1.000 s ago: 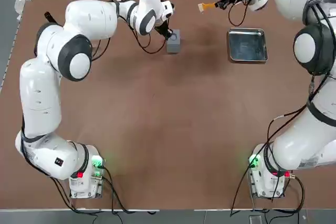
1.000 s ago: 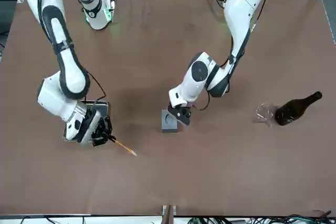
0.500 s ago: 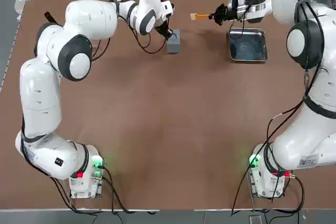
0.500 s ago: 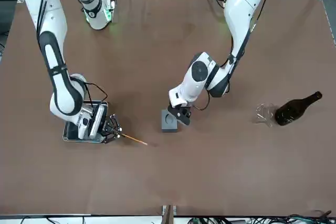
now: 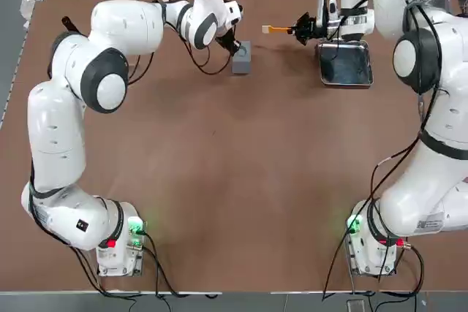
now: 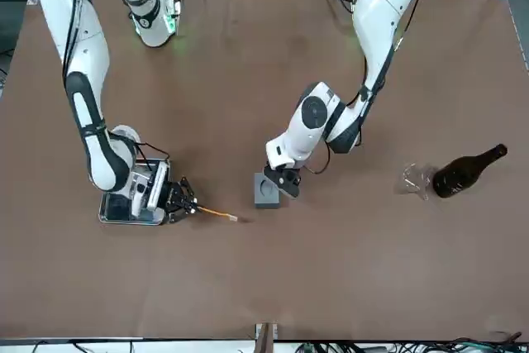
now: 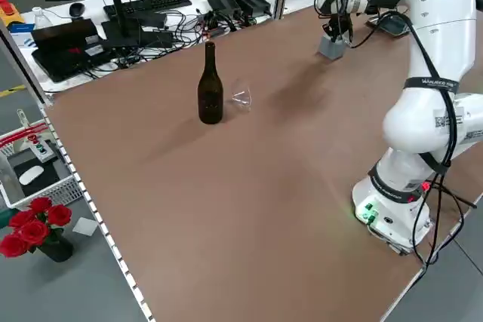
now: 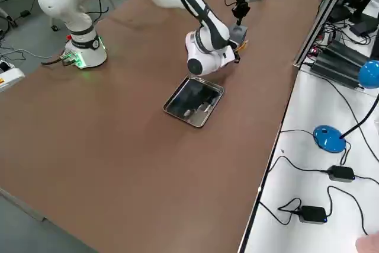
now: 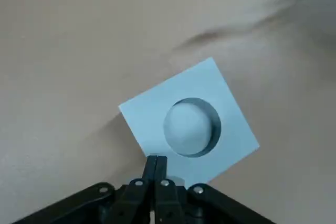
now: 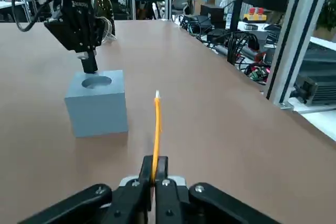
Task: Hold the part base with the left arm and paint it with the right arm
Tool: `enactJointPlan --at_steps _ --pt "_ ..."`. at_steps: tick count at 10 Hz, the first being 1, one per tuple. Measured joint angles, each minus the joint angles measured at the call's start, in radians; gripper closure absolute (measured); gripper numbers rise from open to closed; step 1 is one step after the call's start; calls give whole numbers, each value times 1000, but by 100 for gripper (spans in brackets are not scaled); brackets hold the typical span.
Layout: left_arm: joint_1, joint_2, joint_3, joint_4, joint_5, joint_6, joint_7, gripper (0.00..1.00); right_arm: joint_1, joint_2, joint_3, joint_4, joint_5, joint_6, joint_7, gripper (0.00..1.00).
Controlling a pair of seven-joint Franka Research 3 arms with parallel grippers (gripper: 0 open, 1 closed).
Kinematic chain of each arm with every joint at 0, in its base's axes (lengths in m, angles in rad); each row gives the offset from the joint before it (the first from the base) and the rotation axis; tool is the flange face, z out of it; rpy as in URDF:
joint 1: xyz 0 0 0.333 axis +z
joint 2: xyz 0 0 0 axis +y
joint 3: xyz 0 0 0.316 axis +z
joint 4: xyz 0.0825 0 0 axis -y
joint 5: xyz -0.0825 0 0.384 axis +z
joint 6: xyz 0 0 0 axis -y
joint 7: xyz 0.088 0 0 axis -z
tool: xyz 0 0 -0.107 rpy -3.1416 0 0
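The part base [image 5: 242, 57] is a small grey block with a round recess on top, standing at the far middle of the table. My left gripper [image 5: 235, 45] is shut, and its joined fingertips [image 9: 156, 161] rest on the edge of the block's [image 9: 189, 124] top face, beside the recess. My right gripper [image 5: 301, 29] is shut on a thin orange brush [image 5: 279, 29] with a pale tip. The brush [image 10: 156, 121] lies level and points toward the block [image 10: 97, 103], its tip a short way off to the block's right.
A flat metal tray [image 5: 363, 63] lies just below the right wrist. In the front view a dark bottle [image 6: 467, 171] stands upright next to a clear glass [image 6: 417, 179], on the left arm's side. The table's far edge is close behind the block.
The right gripper swung the brush down and leftward until it lies level and points at the block, coming in over the tray's corner. The left gripper and the block stayed put.
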Motion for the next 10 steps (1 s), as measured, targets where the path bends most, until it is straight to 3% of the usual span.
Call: enactJointPlan --at_steps 5,10 --pt "0 0 0 0 0 0 0 99 20 54 2 24 15 3 -24 96" --pt "0 0 0 0 0 0 0 99 40 67 52 24 39 76 -35 96"
